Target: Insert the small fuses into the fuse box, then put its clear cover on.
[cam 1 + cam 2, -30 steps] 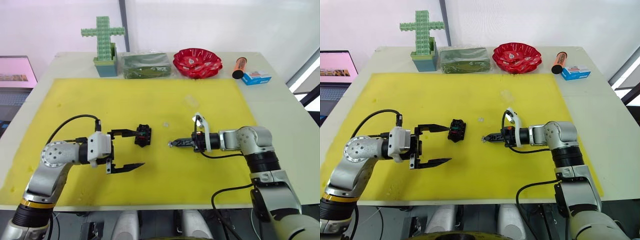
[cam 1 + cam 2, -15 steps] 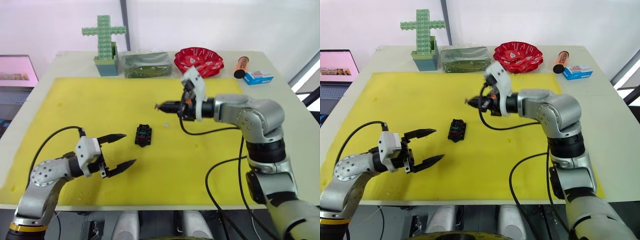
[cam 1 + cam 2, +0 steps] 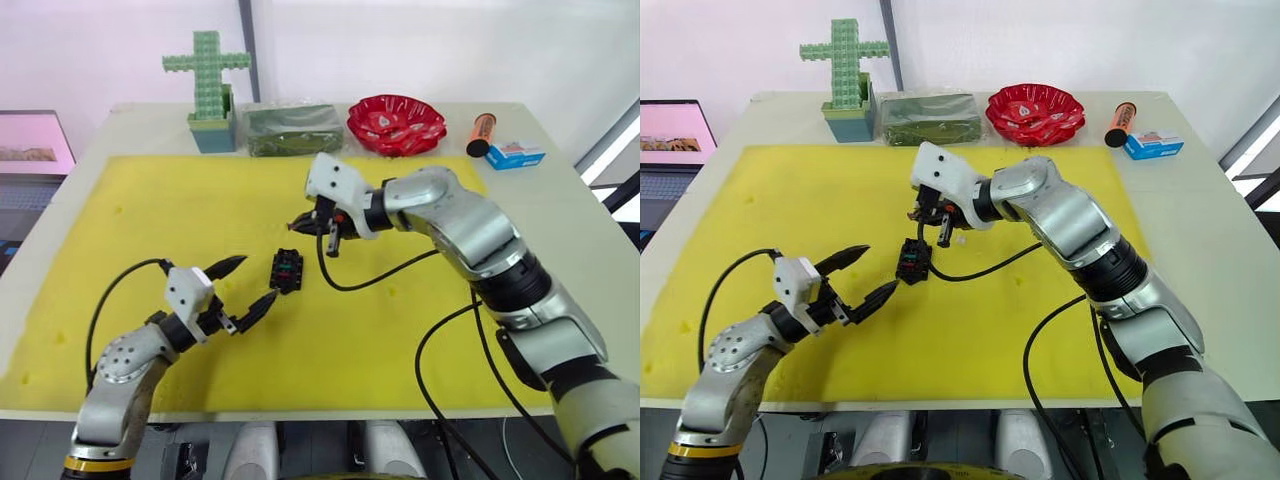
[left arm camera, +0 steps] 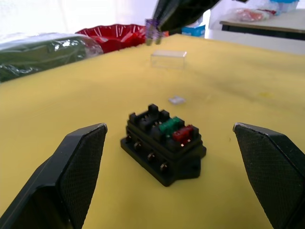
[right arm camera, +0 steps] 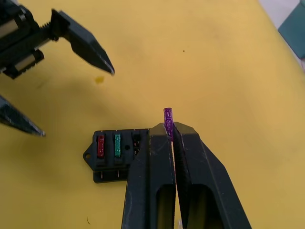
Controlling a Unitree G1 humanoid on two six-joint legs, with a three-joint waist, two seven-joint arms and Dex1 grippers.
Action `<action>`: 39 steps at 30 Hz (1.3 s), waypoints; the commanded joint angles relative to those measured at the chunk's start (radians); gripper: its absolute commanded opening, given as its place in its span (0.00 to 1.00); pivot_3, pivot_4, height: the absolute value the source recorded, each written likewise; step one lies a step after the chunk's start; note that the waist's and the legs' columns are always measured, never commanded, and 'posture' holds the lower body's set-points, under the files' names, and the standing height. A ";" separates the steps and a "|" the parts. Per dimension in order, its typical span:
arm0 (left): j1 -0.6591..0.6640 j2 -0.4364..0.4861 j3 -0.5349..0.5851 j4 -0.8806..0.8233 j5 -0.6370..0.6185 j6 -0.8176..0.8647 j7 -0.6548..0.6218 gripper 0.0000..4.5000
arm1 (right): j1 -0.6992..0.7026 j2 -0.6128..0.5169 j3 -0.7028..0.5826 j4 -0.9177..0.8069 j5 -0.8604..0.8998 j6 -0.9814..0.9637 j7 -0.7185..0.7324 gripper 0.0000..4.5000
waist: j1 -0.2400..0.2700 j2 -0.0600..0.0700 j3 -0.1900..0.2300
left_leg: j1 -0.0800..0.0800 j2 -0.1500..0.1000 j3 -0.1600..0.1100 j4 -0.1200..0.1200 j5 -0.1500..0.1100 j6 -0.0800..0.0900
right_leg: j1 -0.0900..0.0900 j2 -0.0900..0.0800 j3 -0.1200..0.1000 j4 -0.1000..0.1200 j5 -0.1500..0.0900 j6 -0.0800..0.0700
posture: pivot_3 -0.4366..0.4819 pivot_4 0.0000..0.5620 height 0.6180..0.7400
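The right gripper (image 5: 170,128) is pinching a purple fuse (image 5: 167,117) between clenched fingers, hanging just above the fuse box (image 4: 163,149); the left gripper (image 3: 247,284) is sitting spread wide beside that box, grasping nothing; the box is lying on the yellow mat (image 3: 150,210), carrying a green fuse (image 4: 168,126) and a red fuse (image 4: 182,134); the clear cover (image 4: 167,59) is resting farther back on the mat.

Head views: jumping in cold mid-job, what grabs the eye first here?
The right gripper hangs just above the fuse box mid-mat, shut on a purple fuse. The box already carries a red fuse and a green fuse side by side. The left gripper sits open beside the box, not touching it.
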 commanded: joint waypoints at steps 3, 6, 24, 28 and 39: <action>-0.008 -0.025 -0.003 -0.025 0.005 -0.023 0.031 1.00 | -0.028 0.013 0.027 0.024 -0.068 -0.045 0.027 0.01 | 0.003 0.000 0.000 | 0.000 0.000 0.000 0.000 0.000 0.000 | 0.000 0.000 0.000 0.000 0.000 0.000 | 0.48 0.27 1.00; -0.026 -0.042 -0.013 -0.012 0.017 -0.026 0.050 1.00 | -0.022 0.027 0.032 0.035 -0.094 -0.066 0.031 0.01 | 0.001 0.000 0.000 | 0.000 0.000 0.000 0.000 0.000 0.000 | 0.000 0.000 0.000 0.000 0.000 0.000 | 0.48 0.27 1.00; -0.048 -0.080 -0.042 0.004 0.056 -0.023 0.105 1.00 | 0.048 0.075 0.049 0.018 -0.162 -0.102 0.059 0.01 | 0.002 0.000 0.000 | 0.000 0.000 0.000 0.001 0.000 0.000 | 0.000 0.000 0.000 0.000 0.001 0.001 | 0.48 0.27 1.00; -0.049 -0.078 -0.045 -0.003 0.055 -0.016 0.106 1.00 | 0.055 0.078 0.049 0.021 -0.169 -0.106 0.064 0.01 | 0.001 0.000 0.000 | 0.000 0.000 0.000 0.000 0.000 0.000 | 0.000 0.000 0.000 0.000 0.001 0.001 | 0.48 0.27 1.00; -0.051 -0.079 -0.053 -0.011 0.057 -0.005 0.112 1.00 | 0.064 0.083 0.044 0.059 -0.195 -0.135 0.065 0.01 | 0.001 0.000 0.000 | 0.000 0.000 0.000 0.000 0.000 0.000 | 0.000 0.000 0.000 0.000 0.001 0.001 | 0.48 0.27 1.00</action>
